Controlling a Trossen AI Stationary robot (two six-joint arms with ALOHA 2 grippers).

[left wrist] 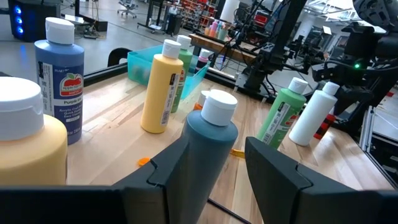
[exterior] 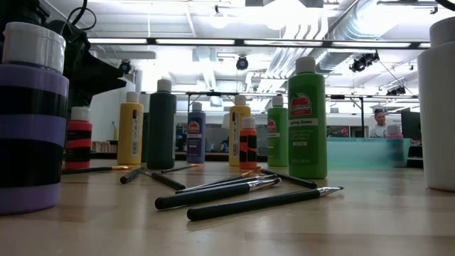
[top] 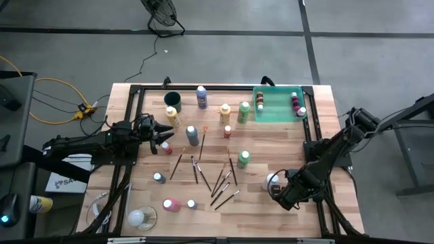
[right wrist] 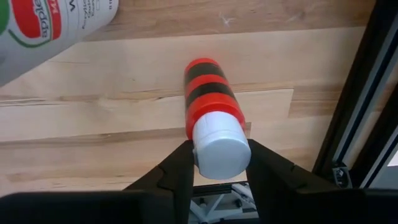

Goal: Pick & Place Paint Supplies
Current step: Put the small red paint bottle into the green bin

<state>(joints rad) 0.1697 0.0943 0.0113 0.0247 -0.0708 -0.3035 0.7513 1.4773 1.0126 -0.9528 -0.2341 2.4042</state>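
1. The left gripper (top: pixel 165 132) sits at about nine o'clock on the table (top: pixel 285 146), arm stretched in from the left edge. Its fingers (left wrist: pixel 171 168) are part open just short of an upright dark teal bottle (left wrist: pixel 208 152) with a white cap; the grip is empty and the bottle stands on the wood.
2. The right gripper (top: pixel 274 184) is at about four o'clock, near the front right corner. Its fingers (right wrist: pixel 177 168) pinch the white cap of a red bottle with black bands (right wrist: pixel 211 102) that is held upright, body pointing away from the wrist.
3. A white bottle with a green label (right wrist: pixel 43 31) stands just beside that red one, apart from it.
4. The green tray (top: pixel 278 114) is at about one o'clock, with a few bottles lying in it at its two ends.
5. A dark cup (top: pixel 172 99) stands at about eleven o'clock.
6. Around twelve o'clock stand a blue bottle (top: pixel 201 96), two yellow bottles (top: pixel 224 113) and a green bottle (top: pixel 243 112).
7. A loose bunch of brushes (top: pixel 220 181) lies at about six o'clock, with another green bottle (top: pixel 243 158) just beside them.
8. More small bottles are scattered toward seven o'clock, among them a pink one (top: pixel 171 204) standing upright
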